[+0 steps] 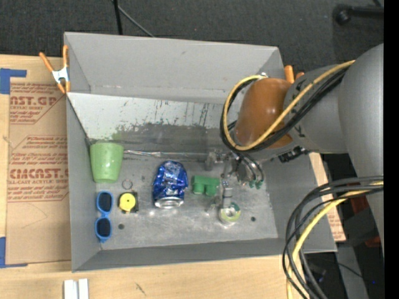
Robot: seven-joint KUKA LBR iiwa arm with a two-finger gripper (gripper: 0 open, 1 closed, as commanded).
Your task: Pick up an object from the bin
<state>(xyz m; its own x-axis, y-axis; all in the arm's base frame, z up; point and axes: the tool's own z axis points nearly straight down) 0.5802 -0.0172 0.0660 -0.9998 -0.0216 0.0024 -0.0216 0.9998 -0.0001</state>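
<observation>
The brown cardboard sheet (31, 136) lying left of the grey metal bin (187, 67) is carrying red print; near its top, large letters are reading "CAST.GP"; lower down, a second large line is reading roughly "CIACAST", with "ACRYLIC SHEET" beneath; the smaller lines are proving illegible; white markings on the crushed blue can (169, 182) are defying reading.

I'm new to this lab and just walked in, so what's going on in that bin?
The arm's gripper is down in the grey bin, toward the view's right, close by a small green block and a pale round thing. Nothing is lifted yet. A crushed blue can, green cup and blue sunglasses lie further left.
</observation>
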